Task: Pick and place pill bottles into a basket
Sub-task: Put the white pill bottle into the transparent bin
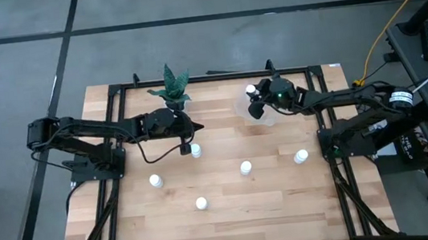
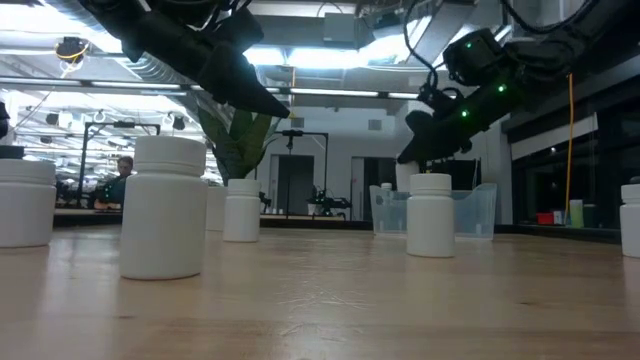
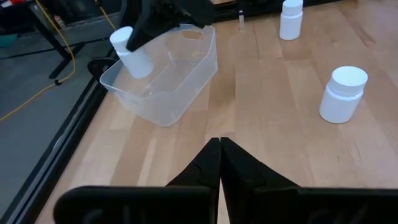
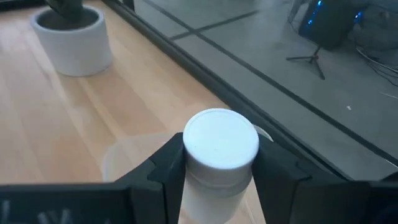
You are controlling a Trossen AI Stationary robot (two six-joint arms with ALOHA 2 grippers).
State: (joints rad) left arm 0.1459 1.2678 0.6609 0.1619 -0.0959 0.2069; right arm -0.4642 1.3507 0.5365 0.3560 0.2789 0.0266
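Observation:
My right gripper [image 1: 255, 101] is shut on one white pill bottle [image 4: 221, 149], held over the clear basket [image 3: 163, 84] at the table's far right of centre. Several other white bottles stand upright on the wood: [image 1: 195, 149], [image 1: 155, 181], [image 1: 202, 204], [image 1: 245, 167], [image 1: 301, 156]. My left gripper [image 3: 219, 152] is shut and empty. In the high view [image 1: 185, 145] it hangs just behind the bottle nearest the plant. My right gripper pinches the bottle between its two fingers, on opposite sides of the body just below the cap [image 4: 217, 177]. The cap faces back toward the wrist. The bottle [image 3: 132, 51] is tilted and lifted clear, over the basket's rim.
A white pot with a green plant [image 1: 173, 92] stands at the far edge beside my left arm. It also shows in the right wrist view [image 4: 71, 40]. A black frame [image 1: 114, 91] borders the table. Bare wood lies along the near edge.

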